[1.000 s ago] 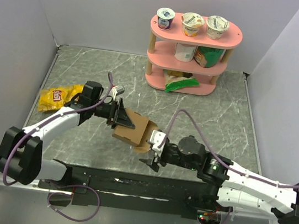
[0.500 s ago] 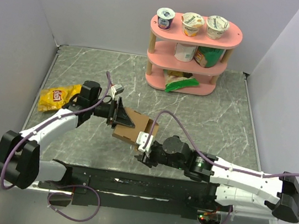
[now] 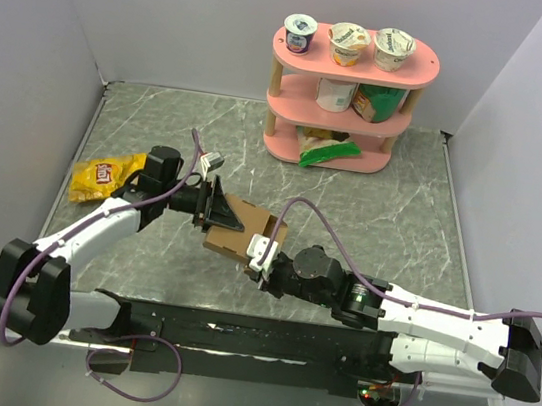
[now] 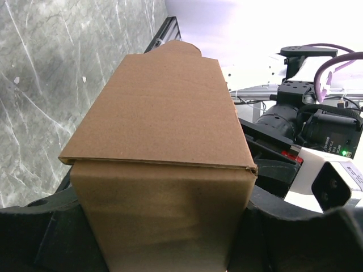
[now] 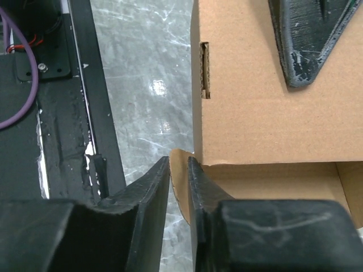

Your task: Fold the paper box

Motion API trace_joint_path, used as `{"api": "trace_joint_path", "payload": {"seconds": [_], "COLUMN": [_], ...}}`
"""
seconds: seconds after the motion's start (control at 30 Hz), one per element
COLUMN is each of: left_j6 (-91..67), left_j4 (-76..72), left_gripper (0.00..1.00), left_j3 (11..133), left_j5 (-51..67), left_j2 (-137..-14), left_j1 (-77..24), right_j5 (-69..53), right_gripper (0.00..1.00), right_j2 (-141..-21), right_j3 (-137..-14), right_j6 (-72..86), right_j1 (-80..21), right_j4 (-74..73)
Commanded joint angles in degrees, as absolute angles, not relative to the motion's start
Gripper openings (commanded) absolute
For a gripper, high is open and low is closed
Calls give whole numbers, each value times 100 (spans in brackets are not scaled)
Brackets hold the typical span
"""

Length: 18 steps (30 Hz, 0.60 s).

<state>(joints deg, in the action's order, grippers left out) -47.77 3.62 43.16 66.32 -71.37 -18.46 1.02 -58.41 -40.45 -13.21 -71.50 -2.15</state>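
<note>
The left gripper (image 3: 222,213) clamps the paper box (image 3: 243,231) steady so the right gripper (image 3: 258,265) can pinch its flap (image 5: 181,155) for folding.

We see bright, even light, white glare on the table (image 5: 159,88), and a washed-out upper right behind the paper box (image 4: 170,113).

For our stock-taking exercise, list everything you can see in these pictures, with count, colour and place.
paper box: one, brown, table centre, held between both grippers
snack bag: one, yellow, table's left side
shelf: one, pink, three tiers, back of table
yogurt cups: three, white, top tier
tub: one, white, middle tier
packet: one, green and orange, middle tier
pouch: one, green and yellow, bottom tier
table: one, grey marble
left gripper: one, black, clamped on the box
right gripper: one, black, pinching a box flap
</note>
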Motion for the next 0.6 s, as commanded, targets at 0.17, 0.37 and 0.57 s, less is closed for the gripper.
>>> {"api": "trace_joint_path", "payload": {"seconds": [0.17,0.37,0.57], "left_j6": [-4860,-4948,-5466], "left_j4": [167,44,-755], "left_gripper": [42,42,42], "left_j3": [4307,4272,3991], "left_j5": [6864,6890,7031], "left_j2": [-6943,-6935,-6856], "left_j1": [-1837,-1837,-1837], "right_j5": [378,536,563], "right_gripper": [15,0,0], "right_j2": [-5757,-5713,-5467], "right_j3": [-4008,-3947,-3745], "right_j6": [-1257,-1292,-1257], "right_j1": [-7181,-7163,-7084], "right_j4": [176,184,325]}}
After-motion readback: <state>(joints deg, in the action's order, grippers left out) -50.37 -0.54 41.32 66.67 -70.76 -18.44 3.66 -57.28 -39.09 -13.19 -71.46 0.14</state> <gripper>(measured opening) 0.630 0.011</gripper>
